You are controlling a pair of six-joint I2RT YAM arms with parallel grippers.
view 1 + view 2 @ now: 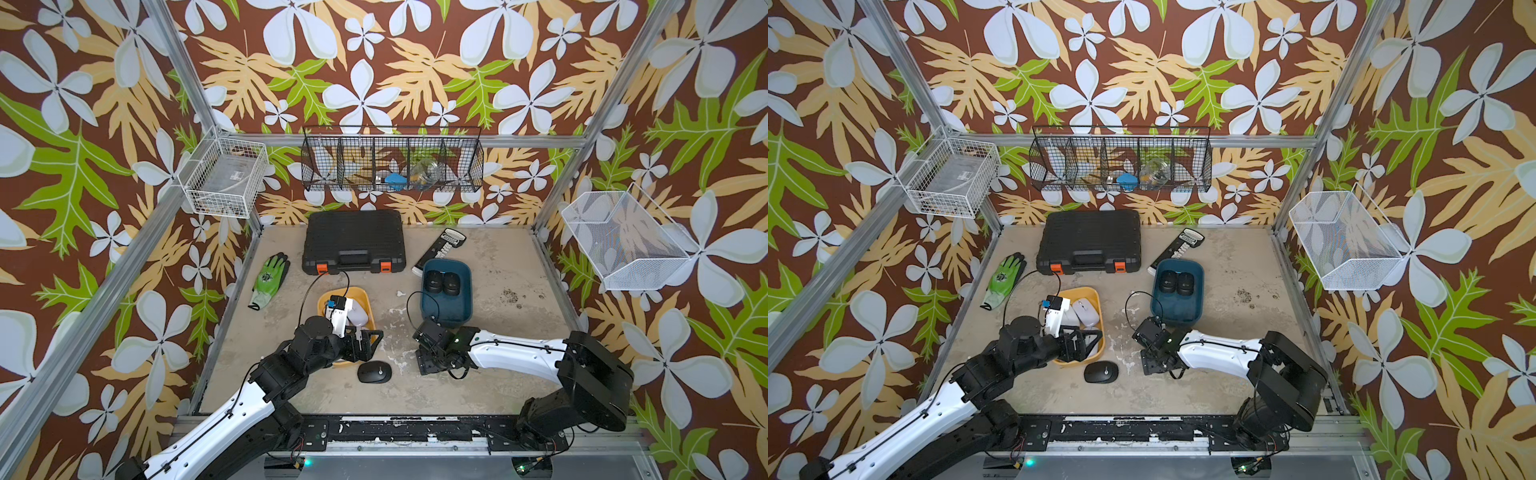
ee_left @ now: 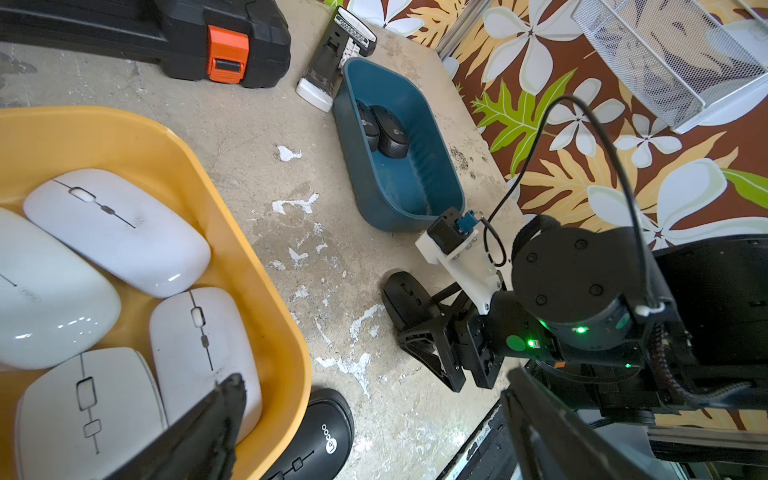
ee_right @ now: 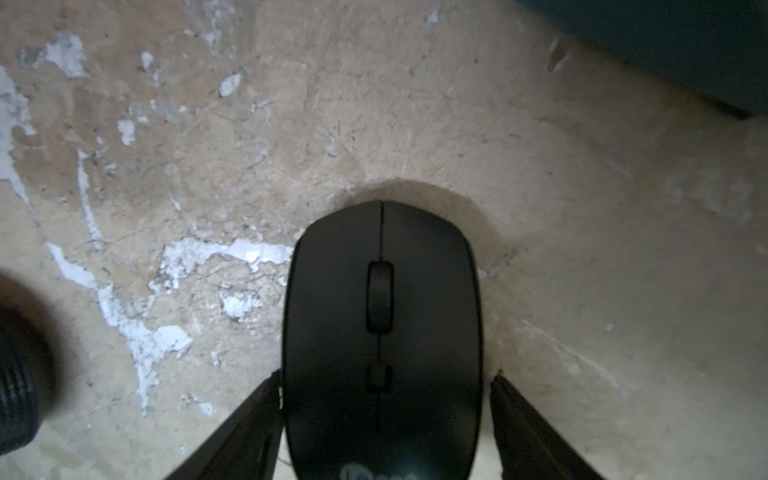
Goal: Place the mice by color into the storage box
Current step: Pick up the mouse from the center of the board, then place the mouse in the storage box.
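R gripper (image 3: 385, 376) is low on the tabletop (image 1: 498, 353), jaws apart, straddling a matte black oval mouse (image 3: 382, 316) w/o clamping: slim gap on one side. That mouse lies just near of the dark blue plastic tub (image 1: 449, 311), which holds two black mice (image 1: 434, 282) side by side at its far end. L gripper (image 1: 1084, 345), jaws wide apart, hangs over the near end of the yellow plastic tub (image 2: 232, 199), w/ four glossy white mice (image 2: 120, 232) inside. A loose black mouse (image 1: 374, 372) sits just near-right of the yellow tub.
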